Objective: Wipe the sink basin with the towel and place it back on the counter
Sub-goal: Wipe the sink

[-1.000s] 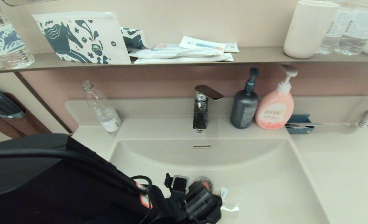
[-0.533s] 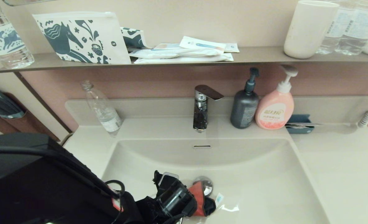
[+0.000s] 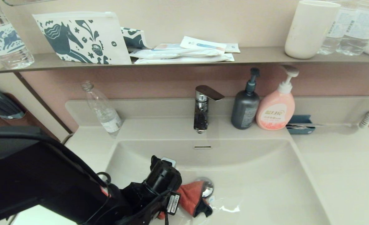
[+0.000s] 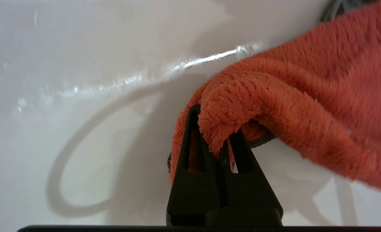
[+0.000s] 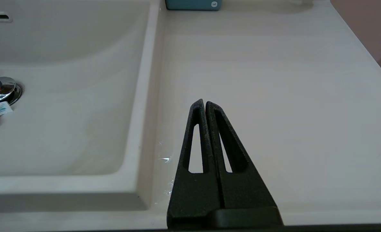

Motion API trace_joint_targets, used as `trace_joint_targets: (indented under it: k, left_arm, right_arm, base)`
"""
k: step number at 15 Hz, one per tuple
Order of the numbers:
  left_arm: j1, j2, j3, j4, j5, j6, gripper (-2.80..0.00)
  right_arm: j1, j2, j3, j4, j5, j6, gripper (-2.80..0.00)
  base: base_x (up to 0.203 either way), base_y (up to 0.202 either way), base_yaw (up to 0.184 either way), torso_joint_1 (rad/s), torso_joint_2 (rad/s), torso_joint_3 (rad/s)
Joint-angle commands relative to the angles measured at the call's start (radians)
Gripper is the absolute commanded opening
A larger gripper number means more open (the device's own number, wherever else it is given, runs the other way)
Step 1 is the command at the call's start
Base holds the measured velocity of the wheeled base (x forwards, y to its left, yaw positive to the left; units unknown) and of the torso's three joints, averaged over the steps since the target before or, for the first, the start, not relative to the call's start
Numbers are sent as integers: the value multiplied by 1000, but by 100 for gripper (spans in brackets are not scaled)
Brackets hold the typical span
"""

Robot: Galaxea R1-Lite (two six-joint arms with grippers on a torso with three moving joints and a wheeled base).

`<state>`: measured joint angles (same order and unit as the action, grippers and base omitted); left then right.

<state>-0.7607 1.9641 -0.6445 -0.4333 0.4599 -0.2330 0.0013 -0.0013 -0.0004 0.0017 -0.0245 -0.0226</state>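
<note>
The cream-white sink basin (image 3: pixel 259 175) holds the orange-red towel (image 3: pixel 189 196), which lies bunched against the chrome drain plug (image 3: pixel 207 188). My left arm reaches into the basin from the left. In the left wrist view my left gripper (image 4: pixel 215 121) is shut on a fold of the towel (image 4: pixel 306 96), low over the glossy basin floor (image 4: pixel 81 64). Its fingers are hidden under the wrist in the head view. My right gripper (image 5: pixel 204 102) is shut and empty, parked over the counter (image 5: pixel 274 80) to the right of the basin.
A faucet (image 3: pixel 201 109) stands behind the basin, with a grey pump bottle (image 3: pixel 245 107), a pink soap bottle (image 3: pixel 275 109) and a teal box (image 3: pixel 300 124) to its right. A clear bottle (image 3: pixel 103 109) stands at back left. The wall shelf (image 3: pixel 259 56) above carries a pouch, packets and a cup.
My left arm has swung leftward and toward the basin's back, dragging the towel along the basin floor. More of the towel now shows beside the drain plug.
</note>
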Motion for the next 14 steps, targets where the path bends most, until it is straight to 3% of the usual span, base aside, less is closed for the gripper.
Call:
trace_joint_targets:
  k: [1,5,7,11,14]
  left_arm:
    - [24,51,2,-92,-9,16,-280]
    - [75,176,12,-346,-19,148,-280]
    - [79,218,8,-456,-18,180,-280]
    - [54,251,-47,-506,1,182,-280]
    - [0,258,-106,-500,52,181,-280]
  right_arm:
    - [0,1,0,0,0,0,-280]
    - [0,1,0,0,0,0,-280]
    - [0,1,0,0,0,0,-280]
    - [0,1,0,0,0,0,-280]
    - [0,1,0,0,0,0,-280]
  base:
    - [0,0,0,0,0,0]
    - [0,0,0,0,0,0]
    - [0,0,0,0,0,0]
    - [0,0,0,0,0,0]
    - [0,0,0,0,0,0]
